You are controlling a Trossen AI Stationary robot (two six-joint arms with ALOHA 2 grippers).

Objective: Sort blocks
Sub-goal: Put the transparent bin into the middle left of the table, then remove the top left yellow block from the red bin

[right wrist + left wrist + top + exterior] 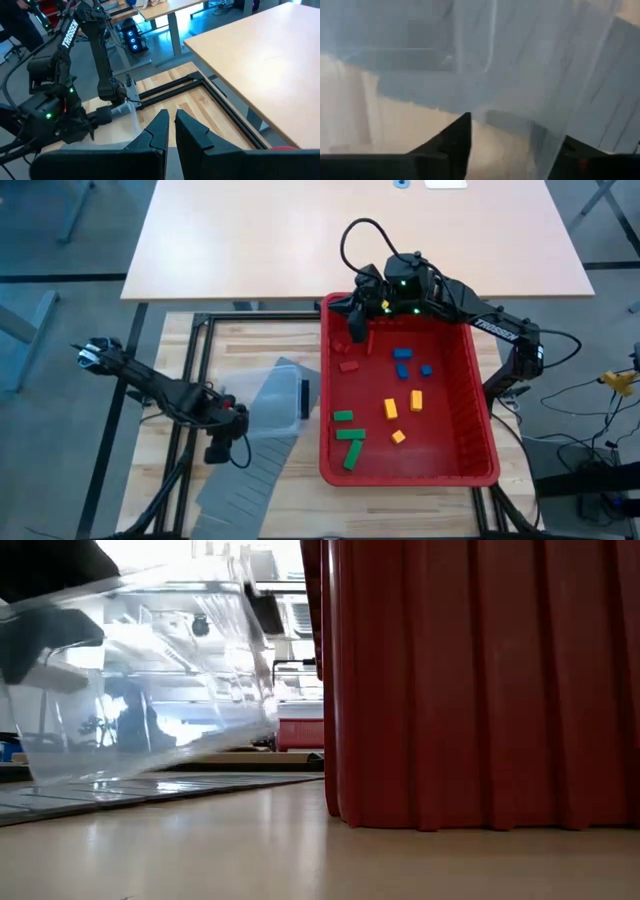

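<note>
The blocks, red [348,366], blue [402,361], yellow [391,408] and green [350,442], lie loose on the floor of a red bin [480,410]. My right gripper [356,335] hangs over the bin's far left corner, shut and empty; its fingers also show in the right wrist view [171,125]. My left gripper [240,425] is at the left end of a clear plastic tub [275,395], left of the bin. In the low view the tub [150,670] is tilted, the end away from my gripper raised. My left gripper has the clear tub's thin wall [545,145] between its two fingers, at the tub's left end. One finger [455,145] shows bare and the other [580,157] shows through the plastic. The tub sits tilted, its low end near the grey panels.
Long grey slotted panels [245,470] lie on the table under and near the tub. A black piece [303,398] sits at the tub's right end. The bin's red wall [480,680] fills the right of the low view. A light tabletop [350,230] lies beyond.
</note>
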